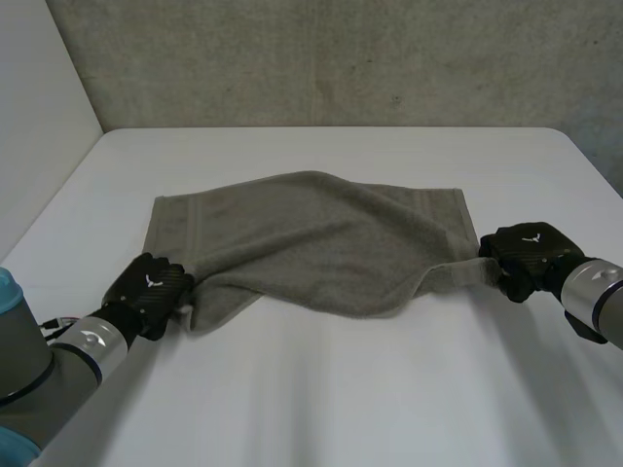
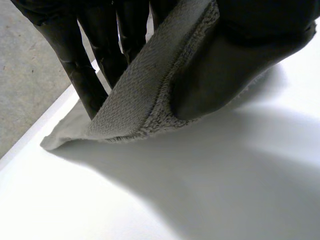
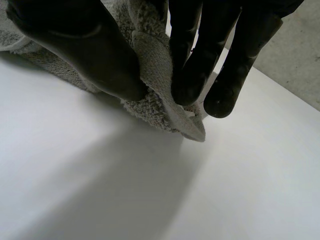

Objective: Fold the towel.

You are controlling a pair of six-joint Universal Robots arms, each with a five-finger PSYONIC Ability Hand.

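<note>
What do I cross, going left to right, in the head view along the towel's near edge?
The left arm → left robot hand → towel → right robot hand → right arm. Each robot hand pinches a near corner of the towel.

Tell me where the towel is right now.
In the head view the towel spans the middle of the white table; the left hand pinches its near left corner, the right hand its near right corner.
</note>
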